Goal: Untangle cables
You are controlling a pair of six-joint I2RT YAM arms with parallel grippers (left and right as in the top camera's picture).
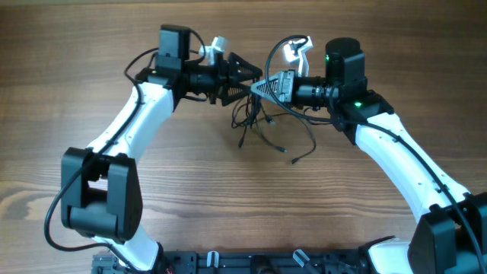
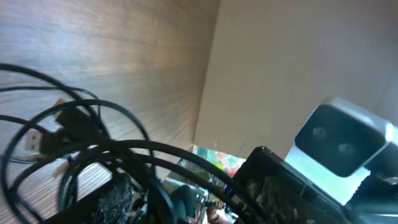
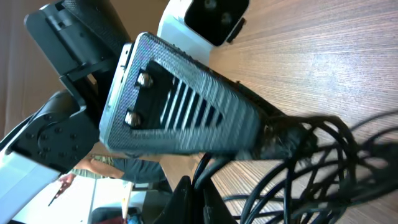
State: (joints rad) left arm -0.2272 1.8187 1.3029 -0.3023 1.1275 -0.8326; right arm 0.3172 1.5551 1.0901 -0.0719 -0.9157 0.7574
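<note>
Cables (image 1: 265, 122) bunch in clamped right tool (image 1: 257, 87), beside spread left tool (image 1: 245, 78).

Left fingers (image 1: 245, 67) spread; right fingers (image 1: 269, 85) clamped; tips close together.

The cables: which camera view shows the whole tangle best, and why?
Overhead: the cables show whole, with loops and loose ends spread out. The left wrist view catches only some close loops; the right wrist view only a bunch at the frame's edge.
</note>
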